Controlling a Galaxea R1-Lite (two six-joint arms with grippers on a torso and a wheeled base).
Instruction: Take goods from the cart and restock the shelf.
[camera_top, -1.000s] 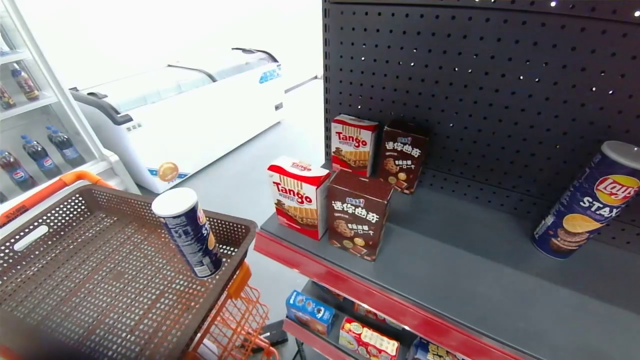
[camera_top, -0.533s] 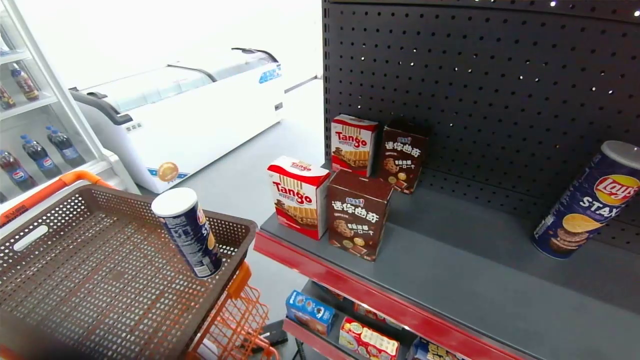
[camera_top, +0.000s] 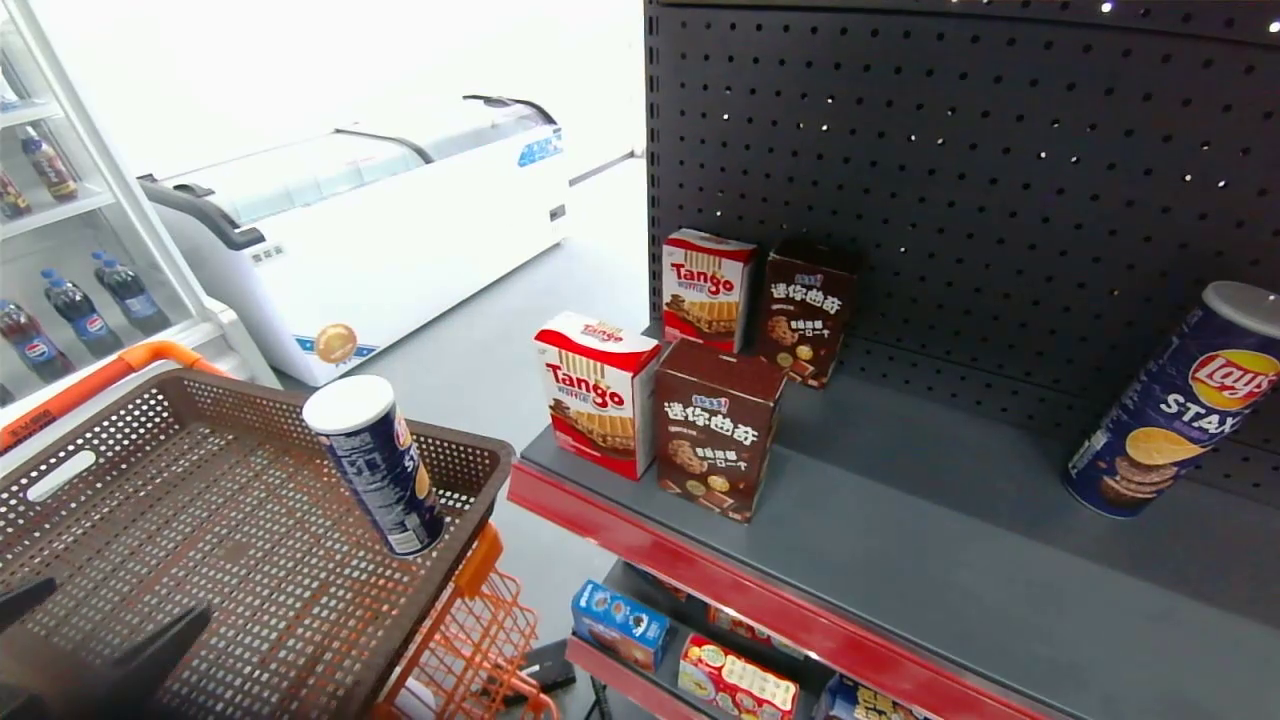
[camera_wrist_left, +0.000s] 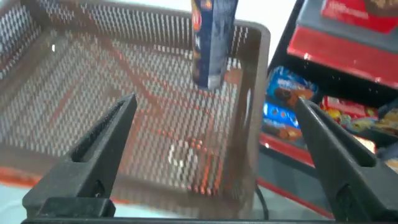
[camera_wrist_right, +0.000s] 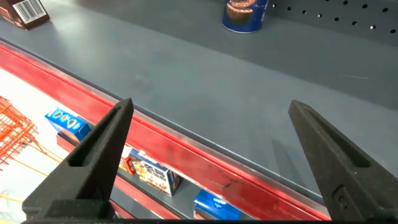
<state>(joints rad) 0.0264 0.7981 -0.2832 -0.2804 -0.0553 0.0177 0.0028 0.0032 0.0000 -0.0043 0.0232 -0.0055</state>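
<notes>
A dark blue chip can (camera_top: 375, 465) with a white lid stands upright at the far right side of the brown mesh cart basket (camera_top: 150, 500). My left gripper (camera_top: 110, 610) hovers open over the basket's near left part, well short of that can. From the left wrist, the can (camera_wrist_left: 211, 43) sits ahead of the open left gripper (camera_wrist_left: 214, 109). A second chip can (camera_top: 1175, 400) stands near the pegboard at the right end of the grey shelf (camera_top: 900, 540). My right gripper (camera_wrist_right: 211, 109) hangs open above the shelf's red front edge, with that second can (camera_wrist_right: 244, 14) far beyond it.
Two red wafer boxes (camera_top: 597, 392) and two brown cookie boxes (camera_top: 716, 428) stand at the shelf's left end. The shelf's middle is bare. Snack boxes (camera_top: 620, 622) sit on the lower shelf. A chest freezer (camera_top: 380, 230) and a drinks fridge (camera_top: 60, 250) stand behind the cart.
My left gripper's dark fingers have risen into the head view's bottom left corner, over the basket. The can, the boxes and the shelf have not moved.
</notes>
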